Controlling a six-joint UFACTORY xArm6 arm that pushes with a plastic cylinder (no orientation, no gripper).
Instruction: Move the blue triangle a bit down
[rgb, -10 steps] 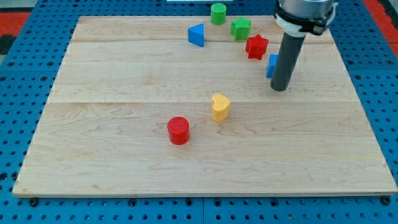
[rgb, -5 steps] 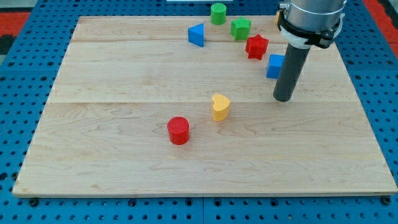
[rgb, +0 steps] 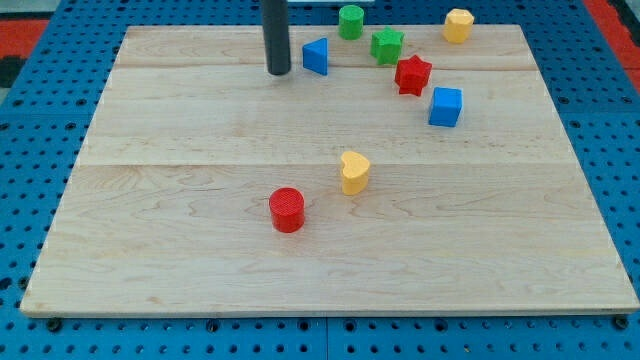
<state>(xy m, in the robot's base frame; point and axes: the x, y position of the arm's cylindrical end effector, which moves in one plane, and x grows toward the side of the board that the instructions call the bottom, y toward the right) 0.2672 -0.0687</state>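
Observation:
The blue triangle (rgb: 316, 56) lies near the top of the wooden board (rgb: 200, 250), a little left of centre. My tip (rgb: 278, 71) rests on the board just to the left of the blue triangle, with a small gap between them. The dark rod rises straight up out of the view's top.
A green cylinder (rgb: 351, 21) and a green star (rgb: 387, 45) sit right of the triangle at the top. A red star (rgb: 412, 75), a blue cube (rgb: 446, 106) and a yellow hexagon (rgb: 458, 25) lie further right. A yellow heart (rgb: 354, 172) and a red cylinder (rgb: 287, 210) sit mid-board.
My tip has moved from the right side, beside the blue cube, far left and up to the left of the blue triangle. The blue cube and yellow hexagon now show. No block has moved.

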